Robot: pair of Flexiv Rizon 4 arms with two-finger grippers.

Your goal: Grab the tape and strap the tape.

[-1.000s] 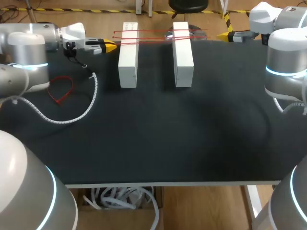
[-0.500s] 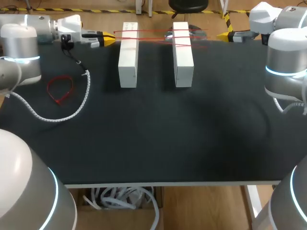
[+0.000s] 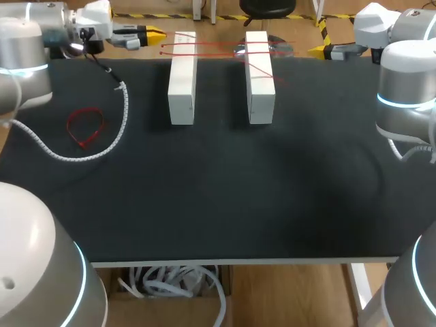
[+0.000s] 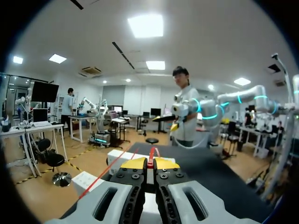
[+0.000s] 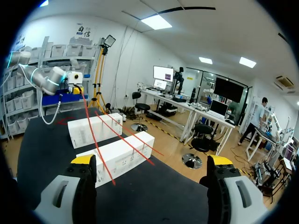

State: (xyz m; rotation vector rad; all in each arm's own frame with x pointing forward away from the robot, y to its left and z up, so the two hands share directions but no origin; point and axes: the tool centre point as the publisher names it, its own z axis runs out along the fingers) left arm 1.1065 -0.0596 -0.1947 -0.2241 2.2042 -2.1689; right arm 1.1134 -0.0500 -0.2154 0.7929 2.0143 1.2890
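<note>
The left end effector (image 3: 155, 32) is drawing back from the pair of white boxes (image 3: 182, 82); a moment ago it was hanging lower, beside the far half of the boxes, and now it is sitting out past the far edge of the tabletop (image 3: 218, 204), level with the far ends of the boxes; the red tape (image 3: 218, 48) is following it, and one strand is now lying slantwise over the box nearer the right arm, where before it was lying almost straight. I am judging that the tape is being lifted up off the boxes with its far end loose, so the strapping is not yet under way.

In its own wrist view the left end effector (image 4: 149, 163) is pressing its yellow tips together and pinching the tape (image 4: 100, 176) between them; the tape is running from there across the far ends of the boxes. The right end effector (image 3: 319, 50) is keeping still beyond the boxes on the other side; its fingers are standing wide apart in its wrist view (image 5: 152, 161), holding and touching nothing.
</note>
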